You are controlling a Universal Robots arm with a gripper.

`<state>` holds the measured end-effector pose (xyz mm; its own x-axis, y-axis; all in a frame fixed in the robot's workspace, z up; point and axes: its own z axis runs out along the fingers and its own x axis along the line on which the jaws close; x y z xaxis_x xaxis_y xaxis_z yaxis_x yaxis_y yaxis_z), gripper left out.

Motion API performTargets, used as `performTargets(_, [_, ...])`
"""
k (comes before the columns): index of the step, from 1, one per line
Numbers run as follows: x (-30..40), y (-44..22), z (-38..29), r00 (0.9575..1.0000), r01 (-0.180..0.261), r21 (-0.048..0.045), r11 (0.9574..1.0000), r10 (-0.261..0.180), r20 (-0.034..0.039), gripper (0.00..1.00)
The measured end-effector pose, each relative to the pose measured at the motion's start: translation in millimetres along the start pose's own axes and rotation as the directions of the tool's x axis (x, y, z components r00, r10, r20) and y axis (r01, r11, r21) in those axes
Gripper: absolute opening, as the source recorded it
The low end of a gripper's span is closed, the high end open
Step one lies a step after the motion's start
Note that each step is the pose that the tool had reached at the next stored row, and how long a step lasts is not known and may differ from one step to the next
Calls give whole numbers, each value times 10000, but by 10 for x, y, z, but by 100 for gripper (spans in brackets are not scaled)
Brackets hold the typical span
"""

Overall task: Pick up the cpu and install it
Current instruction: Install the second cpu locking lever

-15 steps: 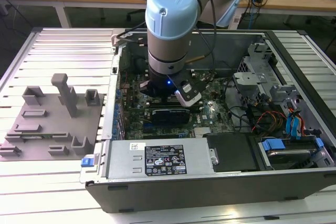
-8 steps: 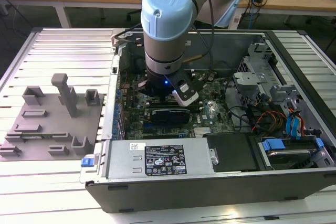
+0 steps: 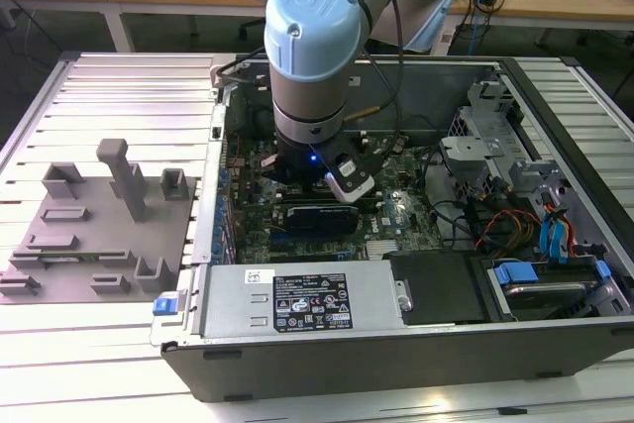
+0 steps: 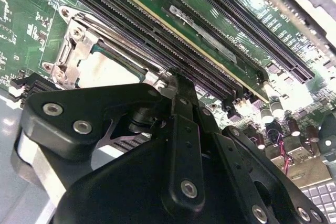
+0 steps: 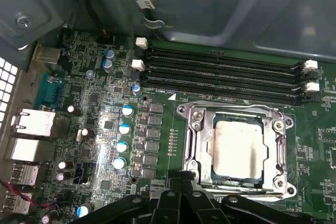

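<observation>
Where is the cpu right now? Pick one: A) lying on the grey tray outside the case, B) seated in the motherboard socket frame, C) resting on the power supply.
B: in the first wrist view the cpu sits inside the metal socket frame on the motherboard.

I see the cpu point(image 5: 237, 148) lying flat at lower right of the first wrist view, silvery-grey top up (pale and glary), seated square inside its socket; in the second wrist view it point(image 4: 107, 72) sits left of centre.

Silvery-grey cpu point(image 5: 237, 148); green motherboard point(image 5: 100, 103); black tool point(image 5: 178, 203).
</observation>
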<state>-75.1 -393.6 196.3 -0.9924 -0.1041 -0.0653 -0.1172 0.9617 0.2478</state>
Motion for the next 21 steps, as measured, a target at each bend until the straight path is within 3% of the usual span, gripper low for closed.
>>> performTargets(4, [-7, 26, -103, 10000, 0, 5, 10000, 0, -1, 11])
performTargets(5, [-12, 44, -172, 10000, -1, 5, 10000, 1, -1, 11])
performTargets(9, [-26, 77, -303, 10000, -7, 50, 10000, 7, -4, 11])
performTargets(10, [-30, 80, -313, 10000, -11, 145, 9999, 12, -15, 11])
performTargets(11, [-36, 81, -319, 10000, -16, 406, 9992, 17, -45, 11])
performTargets(13, [-44, 82, -320, 10000, -32, 785, 9969, 38, -80, 11])
performTargets(15, [-88, 91, -316, 9999, -72, 862, 9963, 79, -78, 11])
performTargets(17, [-153, 91, -311, 9999, -90, 865, 9962, 97, -73, 11])
performTargets(18, [-256, 90, -304, 9999, -105, 865, 9962, 111, -69, 11])
performTargets(19, [-315, 100, -297, 9999, -109, 865, 9962, 115, -68, 11])
performTargets(21, [-359, 152, -281, 9999, -113, 867, 9962, 120, -68, 11])
